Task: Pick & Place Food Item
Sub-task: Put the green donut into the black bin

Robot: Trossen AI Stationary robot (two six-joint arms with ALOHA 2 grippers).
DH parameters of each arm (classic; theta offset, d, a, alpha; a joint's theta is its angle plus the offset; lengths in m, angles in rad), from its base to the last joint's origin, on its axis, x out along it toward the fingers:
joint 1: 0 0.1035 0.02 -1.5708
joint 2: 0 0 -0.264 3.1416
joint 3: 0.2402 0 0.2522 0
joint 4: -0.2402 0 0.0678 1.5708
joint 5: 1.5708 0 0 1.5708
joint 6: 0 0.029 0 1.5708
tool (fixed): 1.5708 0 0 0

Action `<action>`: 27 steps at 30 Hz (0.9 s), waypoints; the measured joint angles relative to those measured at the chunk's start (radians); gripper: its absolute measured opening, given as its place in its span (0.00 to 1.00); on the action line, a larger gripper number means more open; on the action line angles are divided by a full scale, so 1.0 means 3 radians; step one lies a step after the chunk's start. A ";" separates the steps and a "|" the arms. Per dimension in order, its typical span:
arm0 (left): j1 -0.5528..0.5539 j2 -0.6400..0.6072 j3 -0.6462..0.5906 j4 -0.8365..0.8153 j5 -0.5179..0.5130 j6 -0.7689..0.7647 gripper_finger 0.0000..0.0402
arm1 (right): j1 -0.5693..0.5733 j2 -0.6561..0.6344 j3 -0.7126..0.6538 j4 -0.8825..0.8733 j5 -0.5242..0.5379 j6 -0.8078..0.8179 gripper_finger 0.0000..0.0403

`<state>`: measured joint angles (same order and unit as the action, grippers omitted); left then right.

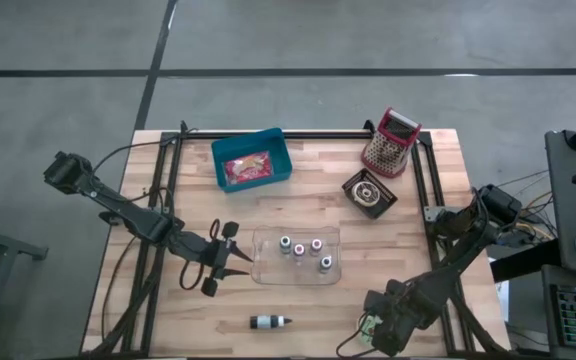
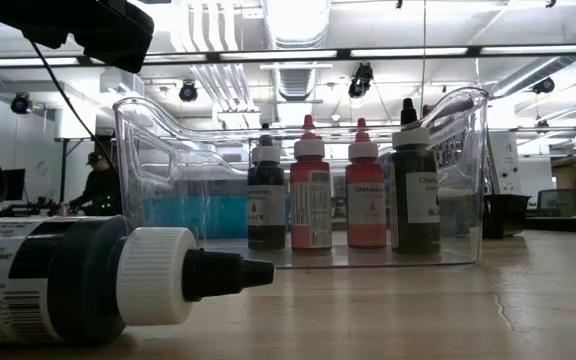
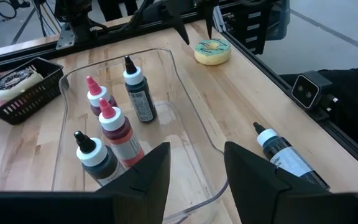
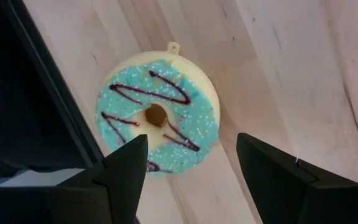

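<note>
Lying flat at table's front-right edge, beside frame rail: donut, blue icing, chocolate drizzle. Right gripper hovers just above, fingers spread, nothing pinched, donut off to one side, not touched. Risk: descent slightly off-centre, one finger lands on icing and pushes donut against rail or off edge. Left gripper waits near clear tray of dye bottles, fingers parted, empty.
</note>
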<state>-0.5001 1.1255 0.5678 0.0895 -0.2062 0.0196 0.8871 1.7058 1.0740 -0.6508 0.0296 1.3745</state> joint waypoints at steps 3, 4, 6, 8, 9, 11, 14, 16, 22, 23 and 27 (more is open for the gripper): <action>0.0001 0.0000 0.0000 0.0000 0.0000 0.0000 0.39 | 0.0000 0.0000 -0.0039 0.0027 0.0047 0.0018 0.60; 0.0001 0.0000 0.0000 0.0000 0.0000 0.0000 0.39 | 0.0000 0.0000 -0.0045 0.0032 0.0067 0.0021 0.60; 0.0001 0.0000 0.0000 0.0000 0.0000 0.0000 0.39 | -0.0006 0.0000 -0.0059 0.0035 0.0080 0.0021 0.60; -0.0001 0.0000 0.0000 0.0000 0.0000 0.0000 0.39 | -0.0012 0.0000 -0.0082 0.0040 0.0100 0.0024 0.60; 0.0000 0.0000 0.0000 0.0000 0.0000 0.0000 0.39 | -0.0012 0.0000 -0.0095 0.0043 0.0108 0.0028 0.60; 0.0001 0.0000 0.0000 0.0000 0.0000 0.0000 0.39 | -0.0013 0.0035 -0.0103 0.0049 0.0105 0.0025 0.60; 0.0000 -0.0001 0.0000 0.0000 0.0000 0.0000 0.39 | -0.0014 0.0140 -0.0103 0.0134 0.0048 -0.0007 0.60; -0.0001 -0.0001 0.0000 -0.0001 0.0000 0.0001 0.39 | -0.0020 0.0263 -0.0050 0.0171 -0.0009 -0.0085 0.60; 0.0001 -0.0001 0.0000 0.0005 0.0000 0.0011 0.39 | -0.0050 0.0599 0.0225 -0.0004 -0.0170 -0.0296 0.60; 0.0001 -0.0001 0.0001 0.0012 0.0000 0.0011 0.39 | -0.0050 0.0644 0.0295 -0.0099 -0.0167 -0.0311 0.60; 0.0001 -0.0001 0.0001 0.0027 -0.0001 0.0011 0.39 | -0.0060 0.0786 0.0566 -0.0502 -0.0177 -0.0396 0.58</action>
<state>-0.4999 1.1252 0.5682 0.0976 -0.2066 0.0231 0.8692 1.9415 1.2440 -0.8014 -0.0236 1.2557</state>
